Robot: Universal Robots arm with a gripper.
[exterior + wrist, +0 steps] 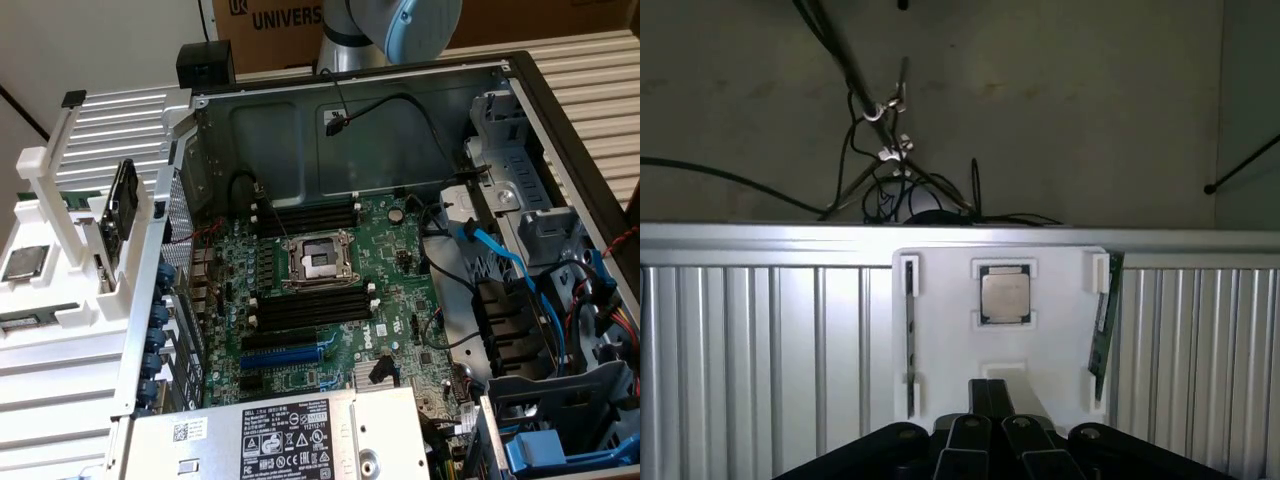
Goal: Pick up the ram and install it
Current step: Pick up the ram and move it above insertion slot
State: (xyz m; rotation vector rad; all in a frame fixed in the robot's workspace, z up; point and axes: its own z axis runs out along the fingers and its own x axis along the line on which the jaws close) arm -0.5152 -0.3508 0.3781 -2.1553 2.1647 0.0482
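The ram (1102, 322) is a thin green stick standing on edge in a slot at one side of a white holder (1060, 340). A square silver processor (1005, 295) lies in the holder's middle, and a dark thin strip (910, 330) sits in the slot on the other side. My gripper (992, 392) hovers over the near edge of the holder, in line with the processor and apart from the ram. Its fingers are shut with nothing between them. The motherboard's black memory slots (305, 215) (310, 305) lie on both sides of the processor socket (318, 262).
The open computer case (520, 75) holds blue and black cables (500, 255) at the exterior view's right and a power supply (280, 440) at the front. The white holder (60, 300) stands outside the case at the left, with a dark upright plate (122, 212). The arm's joint (400, 25) hangs above the back wall.
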